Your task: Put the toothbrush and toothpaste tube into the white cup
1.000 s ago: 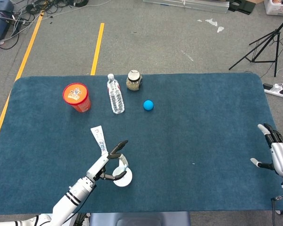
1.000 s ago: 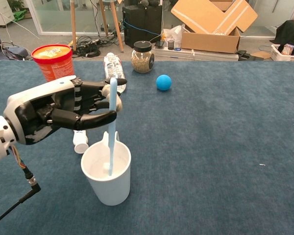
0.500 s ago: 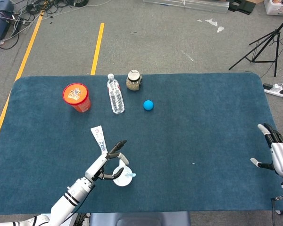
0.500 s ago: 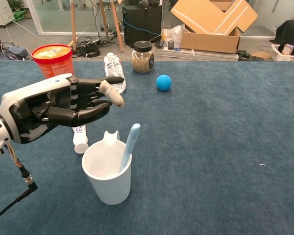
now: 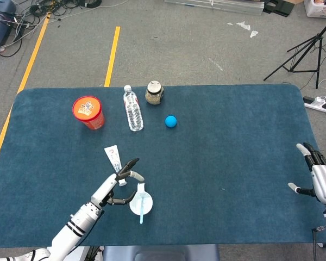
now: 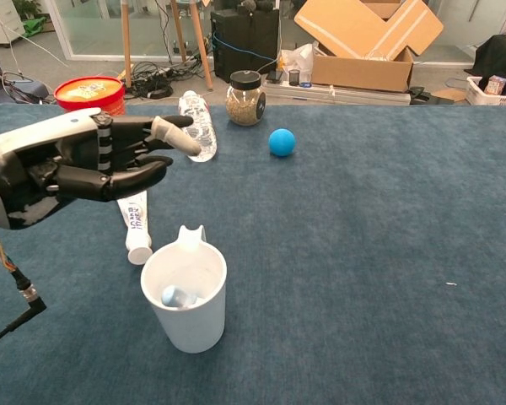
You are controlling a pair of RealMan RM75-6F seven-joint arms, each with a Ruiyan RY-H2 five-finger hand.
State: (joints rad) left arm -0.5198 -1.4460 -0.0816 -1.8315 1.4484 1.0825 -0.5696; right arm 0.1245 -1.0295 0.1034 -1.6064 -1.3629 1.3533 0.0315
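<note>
Toothbrush [image 6: 175, 296] now lying inside the white cup [image 6: 185, 325], released; left hand [image 6: 76, 164] is retreating, fingers apart and empty. Toothpaste tube [image 6: 136, 224] is remaining on the worktop [image 6: 363, 253].

**Blue-covered table and what rests on it**

The table [image 5: 233, 163] is covered in dark blue cloth. Near its front edge stands the white cup [image 6: 185, 297], with the toothpaste tube [image 6: 135, 226] lying flat just behind it to the left. Along the far side sit an orange tub [image 5: 88, 112], a clear water bottle [image 5: 132, 109] lying on its side, a lidded glass jar [image 5: 154, 92], and a small blue ball [image 5: 170, 121] nearby.
</note>
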